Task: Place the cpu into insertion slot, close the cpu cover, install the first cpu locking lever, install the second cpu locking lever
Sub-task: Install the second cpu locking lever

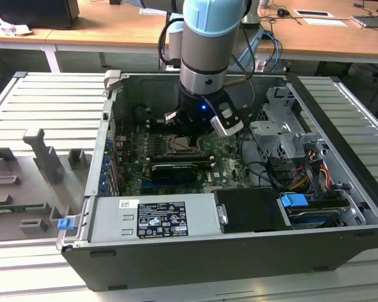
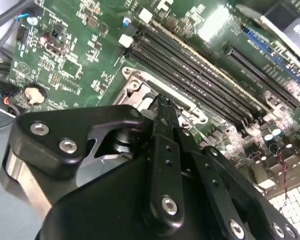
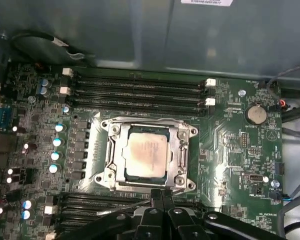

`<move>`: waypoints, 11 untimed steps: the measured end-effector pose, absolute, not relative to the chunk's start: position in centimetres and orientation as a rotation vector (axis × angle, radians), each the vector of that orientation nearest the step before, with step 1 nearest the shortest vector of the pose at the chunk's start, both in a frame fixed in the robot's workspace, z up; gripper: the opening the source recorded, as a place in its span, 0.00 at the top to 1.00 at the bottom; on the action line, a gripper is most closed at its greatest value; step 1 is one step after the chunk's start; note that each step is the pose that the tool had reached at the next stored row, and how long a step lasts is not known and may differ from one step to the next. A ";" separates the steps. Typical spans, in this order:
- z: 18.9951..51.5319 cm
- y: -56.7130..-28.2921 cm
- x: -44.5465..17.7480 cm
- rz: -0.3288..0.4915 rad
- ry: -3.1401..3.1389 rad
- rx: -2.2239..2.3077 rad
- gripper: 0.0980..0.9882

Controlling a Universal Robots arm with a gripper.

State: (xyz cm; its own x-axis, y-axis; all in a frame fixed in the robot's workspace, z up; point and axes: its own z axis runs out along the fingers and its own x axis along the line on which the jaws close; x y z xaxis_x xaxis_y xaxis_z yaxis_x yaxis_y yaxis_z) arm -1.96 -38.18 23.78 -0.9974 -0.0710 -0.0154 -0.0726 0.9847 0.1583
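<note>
The arm (image 1: 205,56) stands near vertical, wrist pointing straight down. Its black gripper (image 3: 159,196) hangs low, the 2 fingers (image 2: 165,130) pressed together at their tips.

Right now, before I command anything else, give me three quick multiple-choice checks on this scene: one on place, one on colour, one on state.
1. Where is the cpu?
A) in the insertion slot
B) on the wooden desk
C) across the memory slots

2. What colour is the motherboard?
A) blue
B) green
C) red

3. How does the cpu cover stand?
A) upright on its hinge
B) taken off
C) lying flat around the chip

Answers: 1 A, the first wrist view shows the chip seated in the socket. 2 B, the board is green in both wrist views. 3 C, its frame lies flat around the chip.
</note>
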 end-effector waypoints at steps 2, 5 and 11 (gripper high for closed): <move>23.7 -38.5 -2.5 0.249 3.120 -0.113 0.99; 23.5 -38.6 -3.8 0.252 3.120 -0.114 0.99; 22.1 -38.6 -4.9 0.253 3.120 -0.116 0.99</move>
State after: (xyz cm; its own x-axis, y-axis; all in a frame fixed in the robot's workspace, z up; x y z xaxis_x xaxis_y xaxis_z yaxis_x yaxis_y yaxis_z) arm -4.93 -38.59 22.10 -0.9972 -0.0730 -0.0155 -0.0746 0.9842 0.1605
